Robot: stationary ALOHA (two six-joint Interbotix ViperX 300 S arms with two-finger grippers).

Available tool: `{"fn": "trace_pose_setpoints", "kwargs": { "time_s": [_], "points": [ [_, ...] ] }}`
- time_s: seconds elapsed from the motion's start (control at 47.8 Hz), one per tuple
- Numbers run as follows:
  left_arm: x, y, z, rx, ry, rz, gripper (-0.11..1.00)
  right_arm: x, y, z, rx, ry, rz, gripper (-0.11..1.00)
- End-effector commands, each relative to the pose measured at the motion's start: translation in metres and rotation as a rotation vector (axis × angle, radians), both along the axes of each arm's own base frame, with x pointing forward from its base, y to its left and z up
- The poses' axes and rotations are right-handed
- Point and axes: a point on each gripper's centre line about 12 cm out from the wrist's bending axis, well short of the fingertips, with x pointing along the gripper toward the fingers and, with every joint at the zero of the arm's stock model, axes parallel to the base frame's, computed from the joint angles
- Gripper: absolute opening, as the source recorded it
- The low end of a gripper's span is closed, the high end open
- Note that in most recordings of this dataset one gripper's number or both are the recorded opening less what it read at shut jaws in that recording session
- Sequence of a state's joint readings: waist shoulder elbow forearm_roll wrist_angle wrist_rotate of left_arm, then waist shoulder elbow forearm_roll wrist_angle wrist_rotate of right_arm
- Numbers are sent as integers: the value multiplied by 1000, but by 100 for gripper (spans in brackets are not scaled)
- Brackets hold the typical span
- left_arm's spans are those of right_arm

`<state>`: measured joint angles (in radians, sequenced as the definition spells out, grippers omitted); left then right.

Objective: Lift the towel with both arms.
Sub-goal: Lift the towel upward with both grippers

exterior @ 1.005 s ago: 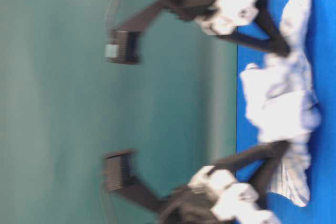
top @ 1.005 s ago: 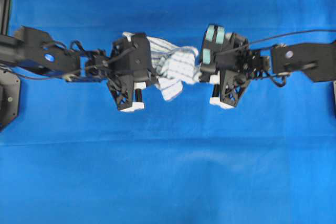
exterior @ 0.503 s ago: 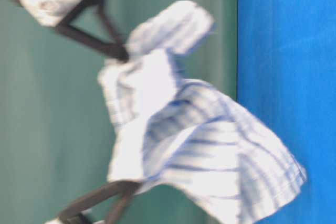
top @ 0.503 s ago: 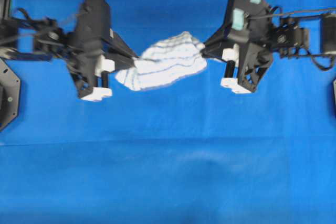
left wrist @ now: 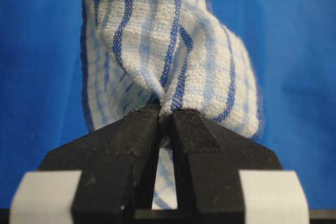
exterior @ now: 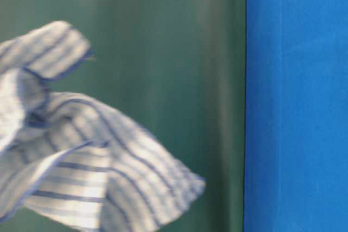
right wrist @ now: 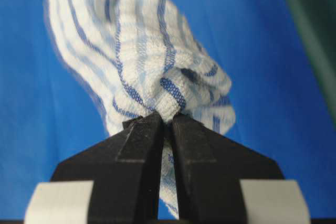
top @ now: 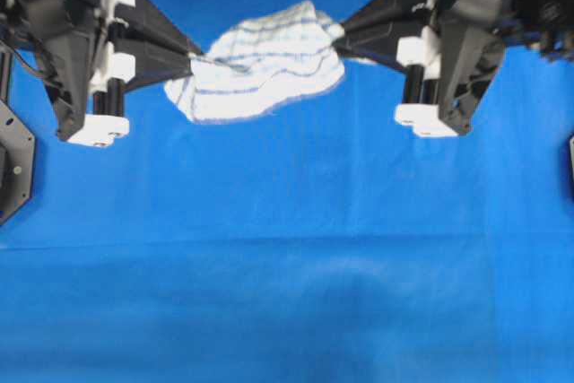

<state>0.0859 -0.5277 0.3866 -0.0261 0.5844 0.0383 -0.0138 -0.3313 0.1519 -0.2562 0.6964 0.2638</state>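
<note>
The towel (top: 260, 65), white with blue and grey stripes, hangs stretched between both grippers high above the blue table covering. My left gripper (top: 193, 56) is shut on its left end, and the right gripper (top: 339, 31) is shut on its right end. In the left wrist view the black fingertips (left wrist: 142, 121) pinch a bunched fold of towel (left wrist: 173, 51). The right wrist view shows the same pinch at the gripper (right wrist: 166, 118), with towel (right wrist: 131, 51) bulging beyond it. In the table-level view the towel (exterior: 70, 156) floats well away from the table; no gripper shows there.
The blue table covering (top: 287, 266) spreads under everything. A dark mount (top: 13, 163) sits at the left edge and another dark object (top: 570, 163) at the right edge. A green wall (exterior: 179, 52) stands behind the table in the table-level view.
Both arms have risen and spread apart, carrying the towel up off the table. The towel, crumpled on the cover a second ago, now hangs stretched between them.
</note>
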Motion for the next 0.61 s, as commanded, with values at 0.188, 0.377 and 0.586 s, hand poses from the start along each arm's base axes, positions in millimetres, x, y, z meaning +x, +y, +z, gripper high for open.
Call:
{"fn": "trace_pose_setpoints", "kwargs": {
  "time_s": [0.188, 0.377, 0.586],
  "points": [
    [-8, -1, 49, 27, -98, -8, 3, -11, 13, 47, -15, -74, 35, 7],
    [-5, -2, 47, 35, -90, -14, 3, -12, 14, 45, -15, -60, 36, 7],
    [-6, -10, 49, 50, -98, -46, 3, -13, 14, 42, -16, -39, 32, 7]
  ]
}}
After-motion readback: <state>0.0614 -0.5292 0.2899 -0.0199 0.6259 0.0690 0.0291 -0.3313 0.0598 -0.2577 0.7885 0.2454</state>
